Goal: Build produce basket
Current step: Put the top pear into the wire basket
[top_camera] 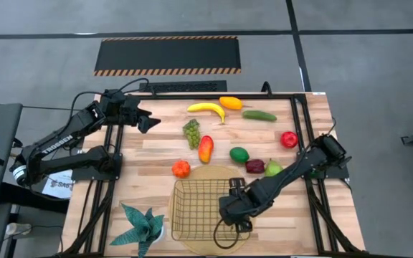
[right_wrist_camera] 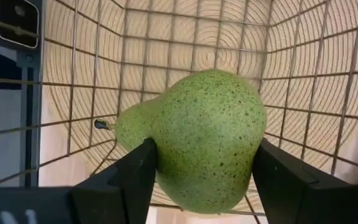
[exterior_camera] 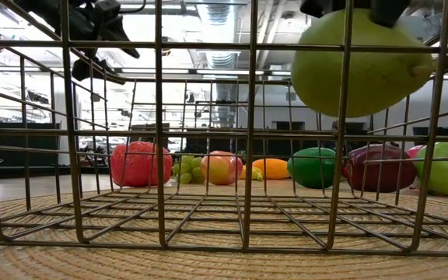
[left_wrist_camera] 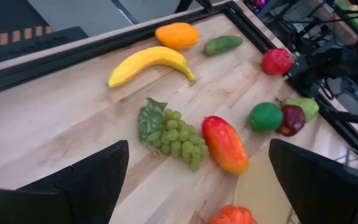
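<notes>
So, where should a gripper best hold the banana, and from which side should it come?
Grip the banana at mid-length, across its narrow width, coming from above. It lies flat on the table, curved, with free space on both long sides; the left gripper, open, is nearest.

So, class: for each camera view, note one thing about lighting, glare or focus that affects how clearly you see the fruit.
Low view: bright ceiling lights behind backlight the dark wire-mesh basket, and the green speckled pear looms large up close. Right wrist view: the pear is sharp and evenly lit in the right gripper. Left wrist view: the left gripper's fingers are soft dark shapes. High view: even light, no glare.
</notes>
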Robot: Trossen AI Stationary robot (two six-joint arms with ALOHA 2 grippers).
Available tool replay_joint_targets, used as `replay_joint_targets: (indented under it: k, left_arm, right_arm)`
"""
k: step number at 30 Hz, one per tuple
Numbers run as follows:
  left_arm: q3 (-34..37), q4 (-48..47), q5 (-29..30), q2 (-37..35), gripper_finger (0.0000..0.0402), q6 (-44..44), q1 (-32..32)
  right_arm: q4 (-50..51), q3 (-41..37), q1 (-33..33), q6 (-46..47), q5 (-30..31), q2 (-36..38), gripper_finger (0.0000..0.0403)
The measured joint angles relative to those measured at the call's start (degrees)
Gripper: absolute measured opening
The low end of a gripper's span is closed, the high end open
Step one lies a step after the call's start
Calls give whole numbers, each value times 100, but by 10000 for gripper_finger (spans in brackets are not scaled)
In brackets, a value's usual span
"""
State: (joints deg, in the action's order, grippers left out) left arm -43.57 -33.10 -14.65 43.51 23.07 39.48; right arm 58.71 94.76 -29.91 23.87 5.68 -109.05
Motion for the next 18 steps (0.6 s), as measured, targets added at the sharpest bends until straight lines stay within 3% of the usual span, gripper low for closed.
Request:
replay_joint_targets:
  k: [9, 18]
  left_arm:
    - [0, -1, 46, 0, 374, 4, 0]
    - [0, -25, 48, 0, 374, 9, -2]
  right_arm:
    - [-84, -9, 153, -144, -523, -378, 245]
    - [-111, -3, 280, -173, -608, -537, 246]
